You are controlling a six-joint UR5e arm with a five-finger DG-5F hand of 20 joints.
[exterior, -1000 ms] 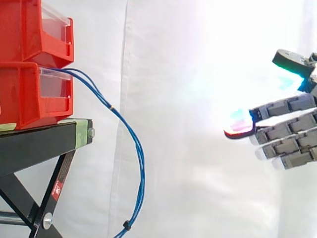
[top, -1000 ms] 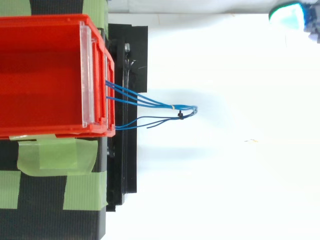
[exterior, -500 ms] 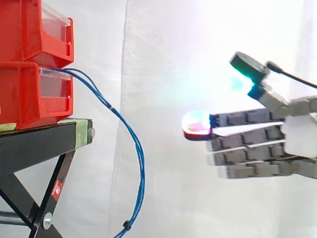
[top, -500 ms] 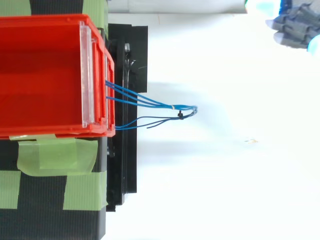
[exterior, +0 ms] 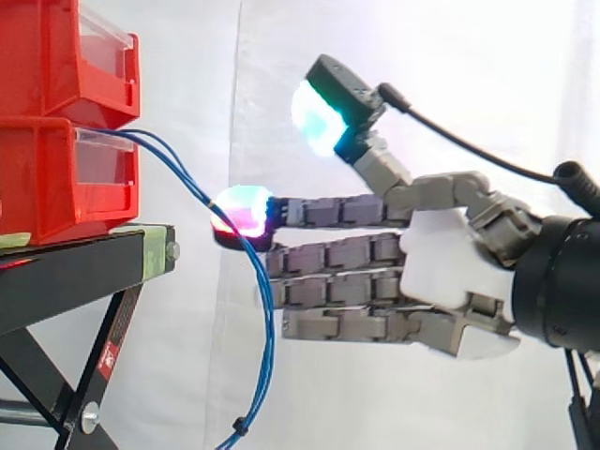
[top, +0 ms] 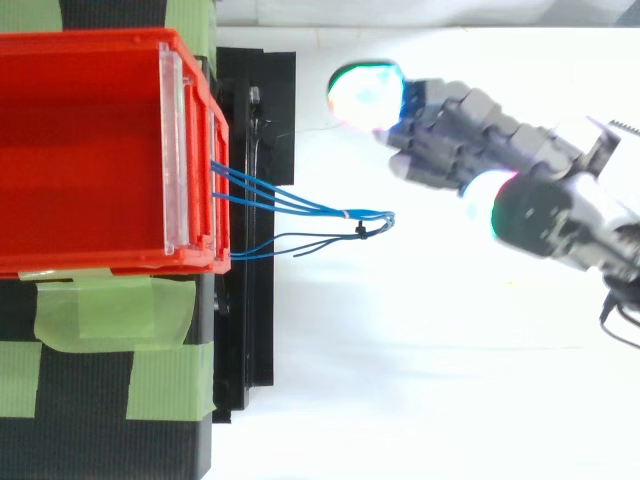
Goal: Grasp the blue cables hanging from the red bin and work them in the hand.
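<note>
**Open hand beside the cables, nothing held yet**

The blue cables (exterior: 267, 375) leave the front of the lower red bin (exterior: 56, 178), arch outward and hang in a loose loop below it, bound by a small tie (exterior: 241, 427) near the bottom. They look thin, light and limp, and would likely swing or slip from a slack hold. The hanging stretch out from the bin front, above the tie, seems the best place to close on.

The hand (exterior: 450, 281) reaches toward the bin with its fingers (exterior: 328, 258) straight and stacked and its thumb (exterior: 328, 108) lifted high above them, holding nothing. From above, it sits off to one side of the cables, apart from them.
</note>
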